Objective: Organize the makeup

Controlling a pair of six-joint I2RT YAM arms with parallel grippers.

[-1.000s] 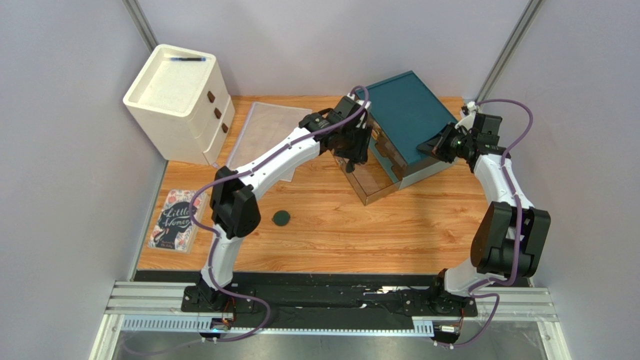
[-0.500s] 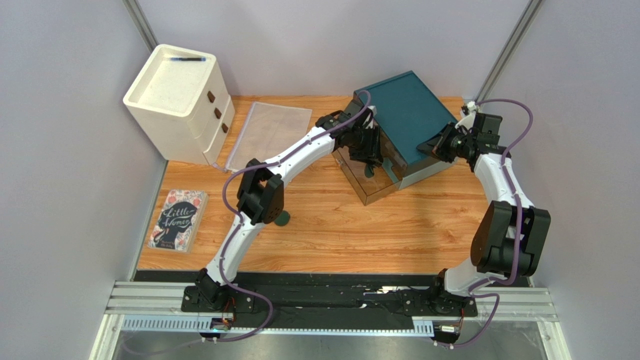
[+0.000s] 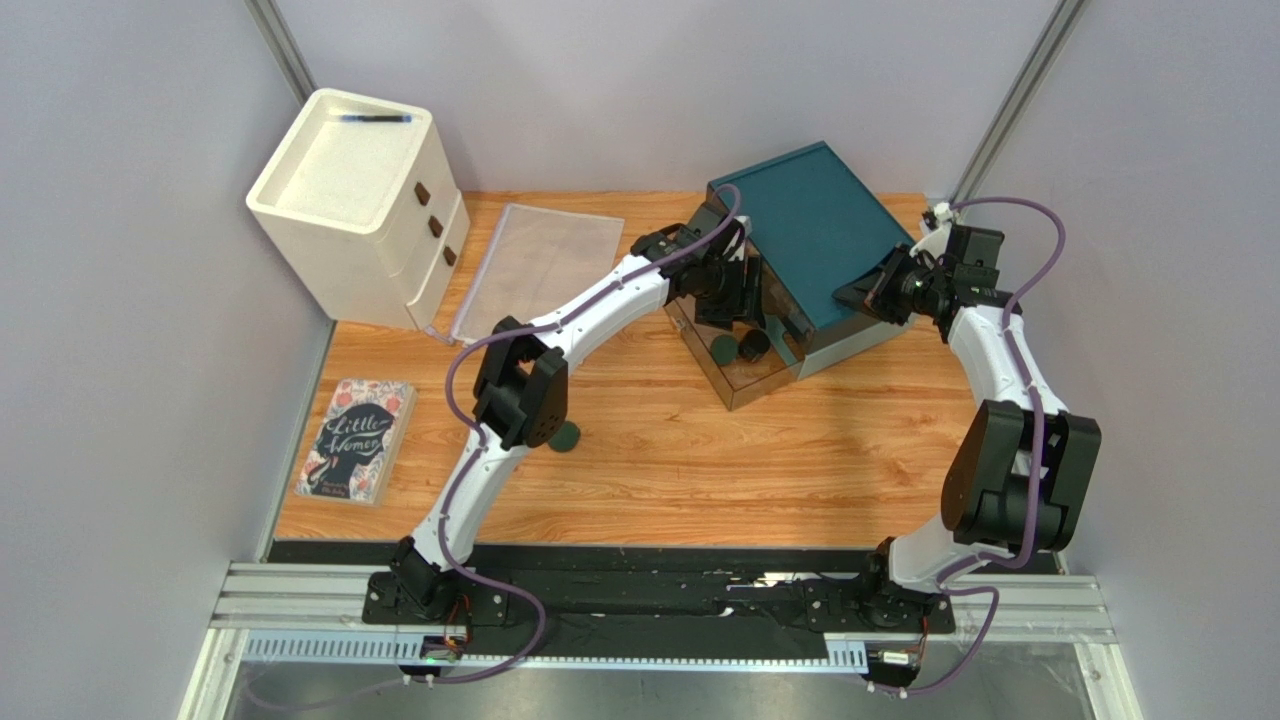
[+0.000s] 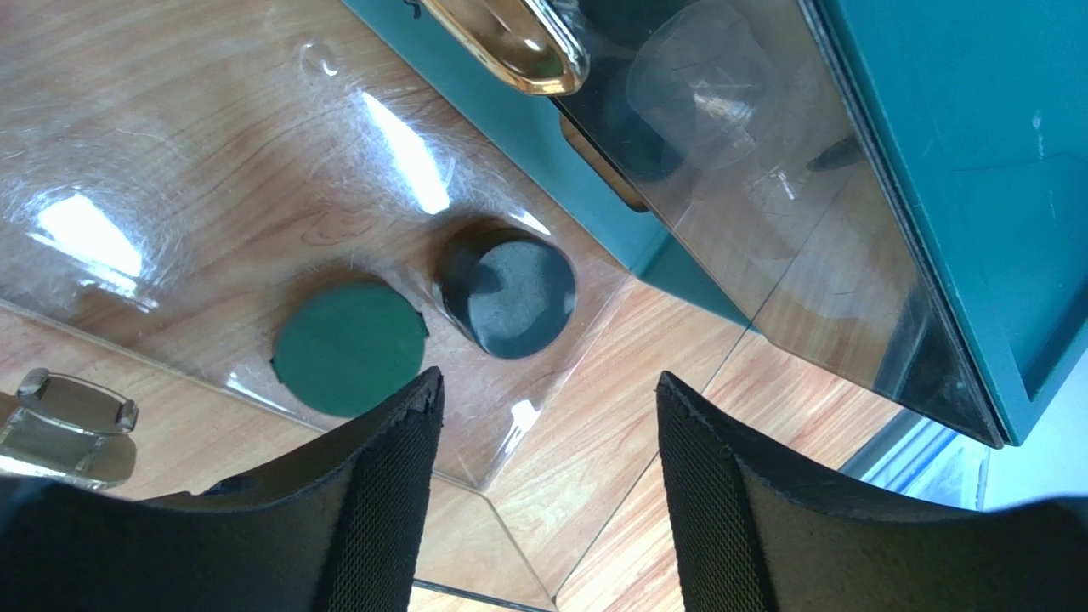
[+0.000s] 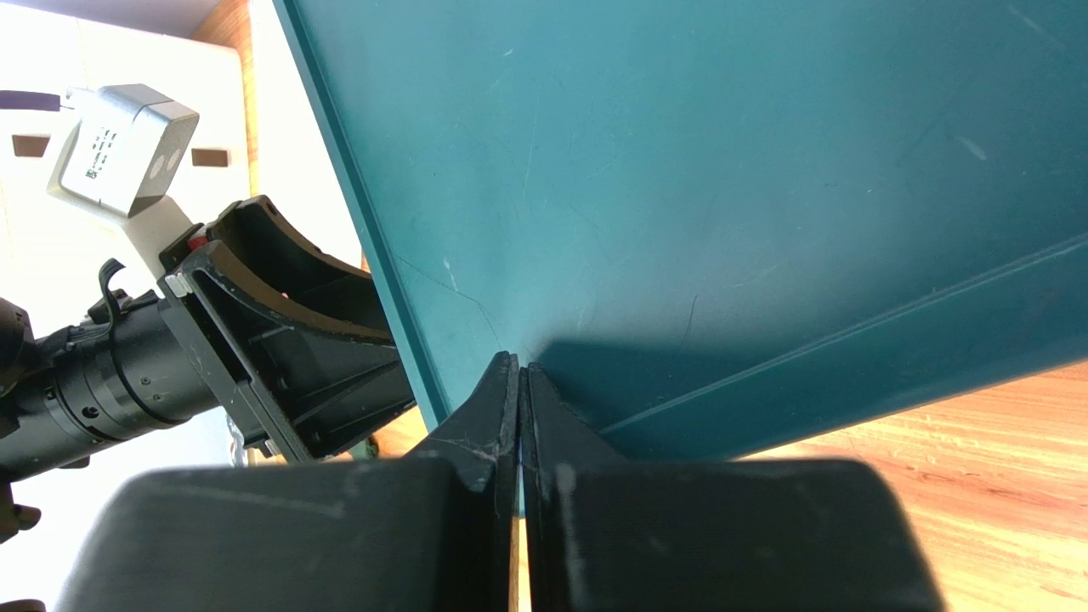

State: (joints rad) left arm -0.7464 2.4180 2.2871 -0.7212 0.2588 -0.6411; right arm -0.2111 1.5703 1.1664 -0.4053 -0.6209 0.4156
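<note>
A teal box stands at the back right with its clear drawer pulled out. Two round puffs lie in the drawer, a green one and a darker one; both also show in the top view. My left gripper is open and empty just above them. A third green puff lies on the table, partly hidden by my left arm's elbow. My right gripper is shut, with its tips on the teal box's top. No tubes or bottles are in view.
A white drawer unit with a pen on top stands at the back left. A clear zip pouch lies beside it. An illustrated book lies at the left edge. A gold handle is on the box's front.
My left arm reached over the drawer, then opened its gripper. Two puffs now lie uncovered in the drawer. The right arm has not moved.
</note>
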